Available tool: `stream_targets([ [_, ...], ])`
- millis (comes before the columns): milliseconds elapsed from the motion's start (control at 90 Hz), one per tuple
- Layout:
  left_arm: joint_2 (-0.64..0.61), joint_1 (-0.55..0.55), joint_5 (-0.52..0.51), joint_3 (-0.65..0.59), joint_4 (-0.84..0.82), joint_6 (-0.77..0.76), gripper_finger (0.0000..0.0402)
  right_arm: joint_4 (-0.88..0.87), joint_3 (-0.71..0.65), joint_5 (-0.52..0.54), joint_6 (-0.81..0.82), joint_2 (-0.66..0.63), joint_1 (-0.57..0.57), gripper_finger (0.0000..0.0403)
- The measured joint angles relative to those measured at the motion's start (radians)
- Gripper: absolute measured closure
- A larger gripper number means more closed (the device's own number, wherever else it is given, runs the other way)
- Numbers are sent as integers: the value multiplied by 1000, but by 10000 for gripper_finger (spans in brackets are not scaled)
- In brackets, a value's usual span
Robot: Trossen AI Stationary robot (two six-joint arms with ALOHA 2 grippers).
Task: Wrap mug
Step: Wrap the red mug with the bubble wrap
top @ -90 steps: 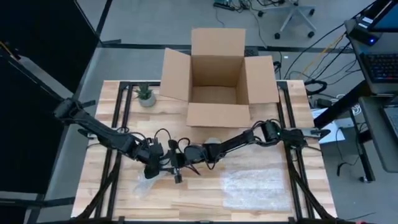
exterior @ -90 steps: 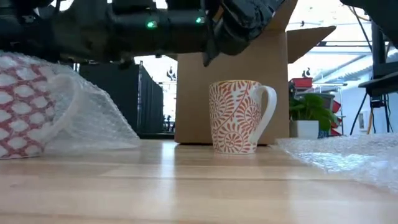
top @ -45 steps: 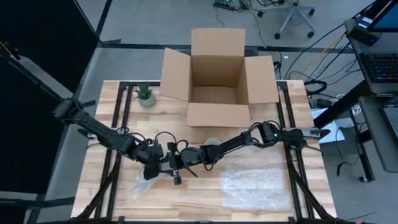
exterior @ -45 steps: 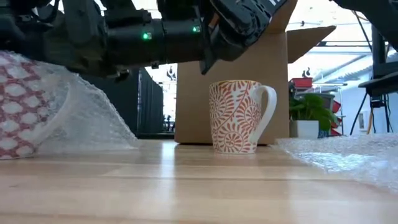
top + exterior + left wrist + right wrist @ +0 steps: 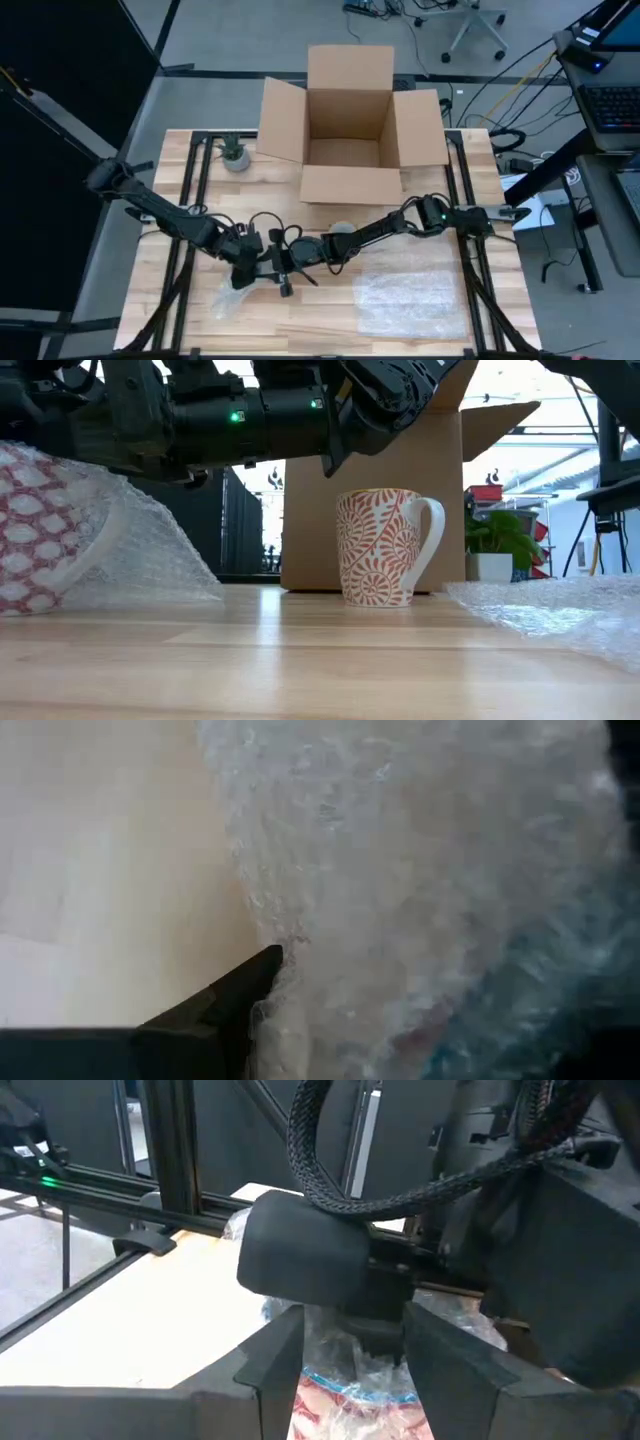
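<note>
Looking straight down, the high view shows both arms meeting over the near-centre of the wooden table (image 5: pixel 420 175). The left gripper (image 5: pixel 248 272) and the right gripper (image 5: pixel 300 255) close in on one bundle of bubble wrap (image 5: pixel 228 297), presumably so one arm can steady it while the other folds. A spare sheet (image 5: pixel 410 300) lies to the right, and an open cardboard box (image 5: pixel 345 125) waits at the far edge.

At table height, a red-patterned wrapped mug (image 5: pixel 45 530) sits at the left under the arms. An unwrapped mug (image 5: pixel 385 547) stands upright in front of the box, well apart.

From the left wrist, one dark finger (image 5: pixel 215 1005) presses against the wrap; I cannot tell how wide this gripper is.

From the right wrist, its fingers (image 5: pixel 275 1365) stand apart, straddling wrap and red pattern without clamping.
</note>
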Motion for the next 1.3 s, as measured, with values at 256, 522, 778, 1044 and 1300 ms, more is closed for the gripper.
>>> stream_targets([
  [256, -14, -3, 6, 31, -62, -9, 191, -11, 1, 6, -30, -1, 2, 245],
  [522, -51, -3, 4, 37, -86, -24, 191, -6, 0, 1, -19, 0, 1, 245],
  [778, -85, -3, -4, 37, -83, -27, 191, -6, -1, 0, -17, -2, 2, 245],
  [1044, -85, -3, -4, 40, -71, -27, 191, -6, -1, 0, -20, -2, 2, 245],
  [1300, -85, -4, -4, 73, -94, -26, 191, -6, -2, 0, -25, -2, 2, 245],
])
